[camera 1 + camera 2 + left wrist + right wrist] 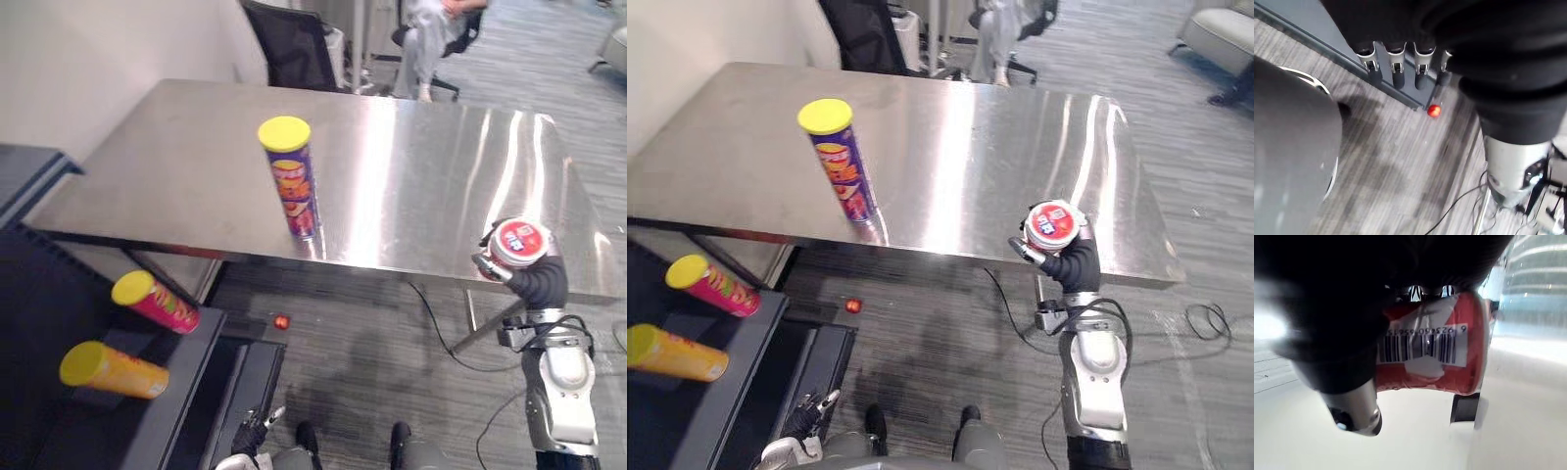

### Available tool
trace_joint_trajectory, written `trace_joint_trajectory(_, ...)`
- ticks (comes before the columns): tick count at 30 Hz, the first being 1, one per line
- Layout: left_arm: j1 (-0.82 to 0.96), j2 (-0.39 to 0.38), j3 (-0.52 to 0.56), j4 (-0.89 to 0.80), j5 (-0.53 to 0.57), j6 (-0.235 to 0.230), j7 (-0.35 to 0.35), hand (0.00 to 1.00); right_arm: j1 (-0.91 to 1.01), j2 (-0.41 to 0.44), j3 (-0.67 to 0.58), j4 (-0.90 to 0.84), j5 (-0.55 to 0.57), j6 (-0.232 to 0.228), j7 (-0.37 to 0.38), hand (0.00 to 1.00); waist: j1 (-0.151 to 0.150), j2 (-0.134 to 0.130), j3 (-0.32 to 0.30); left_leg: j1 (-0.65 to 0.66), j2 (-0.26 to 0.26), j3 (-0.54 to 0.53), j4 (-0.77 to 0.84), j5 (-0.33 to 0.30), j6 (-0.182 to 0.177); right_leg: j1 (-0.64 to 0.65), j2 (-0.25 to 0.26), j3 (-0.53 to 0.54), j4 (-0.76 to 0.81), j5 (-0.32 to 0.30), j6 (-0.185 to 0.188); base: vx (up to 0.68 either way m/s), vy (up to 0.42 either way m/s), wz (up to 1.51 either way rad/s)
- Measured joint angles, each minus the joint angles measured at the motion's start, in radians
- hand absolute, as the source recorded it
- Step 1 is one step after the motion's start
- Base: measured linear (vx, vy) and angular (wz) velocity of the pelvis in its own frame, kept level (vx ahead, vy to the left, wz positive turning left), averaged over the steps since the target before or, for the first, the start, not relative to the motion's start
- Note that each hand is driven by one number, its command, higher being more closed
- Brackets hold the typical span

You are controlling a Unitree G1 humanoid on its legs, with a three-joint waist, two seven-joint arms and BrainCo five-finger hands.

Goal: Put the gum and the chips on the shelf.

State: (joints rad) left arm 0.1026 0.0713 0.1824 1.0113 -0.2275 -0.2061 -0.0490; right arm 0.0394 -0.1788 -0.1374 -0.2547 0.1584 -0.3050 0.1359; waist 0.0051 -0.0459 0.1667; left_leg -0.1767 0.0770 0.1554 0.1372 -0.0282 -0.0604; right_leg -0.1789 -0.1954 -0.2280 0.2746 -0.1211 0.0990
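We face a steel table (pixel 421 166) over grey carpet (pixel 372 343). At the table's near right edge, our right hand (pixel 534 281) is curled round the gum tub (pixel 519 242). The purple chips can (pixel 294 181) stands upright mid-table. Below the table's near edge, leftward, our left hand (pixel 250 431) hangs with fingers relaxed.

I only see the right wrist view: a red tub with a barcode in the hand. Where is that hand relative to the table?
Observer: The right hand holds the gum tub upright over the table, at its near edge toward the right end.
Operator: Where are the chips?
Observer: A purple chips can stands upright mid-table, to the robot's left of the hand.
Operator: And the shelf?
Observer: The dark shelf sits low at the robot's left, with a pink can and an orange can standing on it.
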Motion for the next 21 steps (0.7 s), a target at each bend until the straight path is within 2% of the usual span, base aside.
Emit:
trace_joint_trajectory(1,0.001,0.0,0.0,-0.003,-0.008,0.001,-0.001,0.0,-0.002,0.0,0.007,0.0,0.0,0.0,-0.002,1.0,0.003,0.003,0.003,-0.015,-0.001,-0.03,-0.009,0.016,-0.002,0.001,0.0,-0.028,-0.001,-0.004,-0.007,-0.12,-0.111,1.52)
trace_joint_trajectory(2,0.005,-0.004,0.012,-0.018,-0.005,0.001,-0.002,0.0,-0.01,-0.001,0.022,0.0,0.0,-0.001,-0.012,1.0,0.009,0.016,0.01,-0.049,-0.003,-0.103,-0.061,0.069,-0.024,-0.008,0.007,-0.11,0.015,-0.012,-0.022,-0.11,-0.113,1.37)
trace_joint_trajectory(3,0.007,-0.005,0.016,-0.024,-0.004,0.001,-0.002,0.0,-0.017,-0.002,0.023,0.0,0.0,-0.001,-0.017,1.0,0.012,0.026,0.015,-0.057,0.0,-0.127,-0.089,0.084,-0.034,-0.011,0.012,-0.143,0.022,-0.016,-0.03,-0.14,-0.192,1.75)
trace_joint_trajectory(4,0.008,-0.004,0.021,-0.028,-0.004,0.004,-0.001,0.0,-0.019,-0.004,0.017,-0.002,-0.001,-0.001,-0.021,1.0,0.019,0.033,0.017,-0.059,0.025,-0.098,-0.159,0.08,-0.034,-0.001,0.024,-0.216,0.0,-0.01,-0.045,-0.1,-0.171,1.34)
trace_joint_trajectory(5,0.002,0.004,0.024,-0.019,-0.006,0.008,0.0,0.0,-0.021,-0.004,0.007,-0.003,-0.001,-0.001,-0.022,1.0,0.025,0.033,0.019,-0.068,0.042,-0.026,-0.166,0.07,-0.013,0.005,0.013,-0.259,-0.026,-0.002,-0.06,-0.13,-0.142,1.79)
trace_joint_trajectory(6,-0.012,0.009,0.043,-0.016,-0.007,0.013,-0.001,0.0,-0.036,-0.008,-0.025,0.001,-0.001,-0.001,-0.025,1.0,0.028,0.033,0.03,-0.116,0.081,0.146,-0.071,0.035,0.094,0.007,-0.022,-0.342,-0.015,-0.013,-0.079,-0.12,-0.113,1.64)
trace_joint_trajectory(7,-0.014,0.01,0.053,-0.015,-0.006,0.013,-0.001,0.0,-0.051,-0.009,-0.043,0.008,-0.001,0.001,-0.034,1.0,0.029,0.033,0.034,-0.135,0.114,0.28,0.076,0.049,0.148,0.006,-0.057,-0.39,0.02,-0.029,-0.093,-0.12,-0.117,1.75)
trace_joint_trajectory(8,0.005,0.009,0.059,-0.015,-0.005,0.014,0.001,0.0,-0.062,-0.011,-0.051,0.009,-0.001,-0.001,-0.048,1.0,0.026,0.039,0.031,-0.101,0.154,0.394,0.232,0.036,0.161,0.016,-0.095,-0.428,0.058,-0.046,-0.09,-0.08,-0.145,1.54)
trace_joint_trajectory(9,0.021,0.002,0.055,-0.016,-0.004,0.015,-0.003,0.0,-0.055,-0.023,-0.06,-0.001,-0.001,-0.005,-0.063,1.0,0.023,0.068,0.026,-0.084,0.182,0.46,0.285,0.007,0.159,0.031,-0.108,-0.492,0.087,-0.049,-0.092,-0.06,-0.106,1.32)
trace_joint_trajectory(10,0.022,-0.003,0.056,-0.024,-0.004,0.015,-0.005,0.0,-0.053,-0.027,-0.07,-0.005,-0.001,-0.006,-0.064,1.0,0.025,0.092,0.022,-0.092,0.173,0.468,0.263,0.024,0.145,0.033,-0.109,-0.517,0.1,-0.052,-0.095,-0.12,-0.045,1.5)
trace_joint_trajectory(11,0.025,-0.004,0.048,-0.03,-0.004,0.012,-0.006,0.0,-0.045,-0.027,-0.098,-0.004,-0.002,-0.005,-0.065,1.0,0.014,0.082,0.012,-0.08,0.095,0.441,0.105,0.103,0.138,0.038,-0.112,-0.536,0.048,-0.07,-0.083,-0.15,-0.005,1.39)
trace_joint_trajectory(12,0.012,0.004,0.063,-0.022,-0.004,0.014,-0.01,0.0,-0.034,-0.017,-0.117,-0.003,-0.003,-0.003,-0.062,1.0,0.011,0.079,0.011,-0.061,0.078,0.434,0.1,0.057,0.159,0.049,-0.126,-0.603,0.011,-0.044,-0.086,-0.18,-0.02,1.65)
trace_joint_trajectory(13,0.022,0.012,0.077,-0.004,-0.003,0.023,-0.015,0.0,-0.028,0.009,-0.129,-0.004,-0.003,0.0,-0.063,1.0,0.014,0.066,0.017,-0.022,0.124,0.477,0.236,-0.067,0.128,0.066,-0.131,-0.663,0.02,-0.033,-0.083,-0.13,-0.03,1.24)
trace_joint_trajectory(14,0.027,0.01,0.08,0.005,-0.003,0.023,-0.019,0.0,-0.024,0.015,-0.136,-0.005,-0.003,0.0,-0.063,1.0,0.009,0.068,0.017,0.004,0.132,0.477,0.231,-0.083,0.102,0.074,-0.136,-0.686,0.031,-0.036,-0.085,-0.13,0.003,1.16)
trace_joint_trajectory(15,0.029,0.008,0.08,0.023,-0.003,0.025,-0.023,0.0,-0.021,0.019,-0.153,-0.005,-0.003,0.001,-0.063,1.0,-0.002,0.088,0.008,0.046,0.141,0.472,0.191,-0.096,0.066,0.082,-0.141,-0.719,0.044,-0.038,-0.089,-0.14,0.104,1.01)
trace_joint_trajectory(17,0.029,0.007,0.08,0.039,0.008,0.034,-0.034,0.0,-0.019,0.019,-0.183,-0.005,-0.003,0.001,-0.064,1.0,-0.003,0.09,0.008,0.074,0.132,0.465,0.101,-0.11,0.027,0.079,-0.157,-0.765,0.07,-0.038,-0.087,-0.13,0.167,0.82)
trace_joint_trajectory(18,0.027,0.011,0.084,0.057,0.009,0.036,-0.037,0.0,-0.019,0.025,-0.189,-0.005,-0.003,0.001,-0.064,1.0,-0.004,0.082,0.008,0.073,0.113,0.462,0.057,-0.116,0.01,0.077,-0.176,-0.787,0.087,-0.034,-0.081,-0.15,0.208,0.54)
trace_joint_trajectory(19,0.031,0.01,0.098,0.063,0.013,0.043,-0.037,0.0,-0.016,0.03,-0.187,-0.005,-0.004,0.001,-0.062,1.0,-0.004,0.066,0.005,0.072,0.084,0.458,0.034,-0.104,0.017,0.076,-0.198,-0.796,0.091,-0.023,-0.065,-0.14,0.218,0.5)
trace_joint_trajectory(21,0.044,0.011,0.1,0.063,0.015,0.044,-0.035,0.0,-0.017,0.032,-0.183,-0.006,-0.005,0.001,-0.063,1.0,-0.004,0.058,-0.001,0.073,0.053,0.455,0.006,-0.103,0.021,0.078,-0.217,-0.805,0.078,0.009,-0.06,-0.09,0.211,0.24)
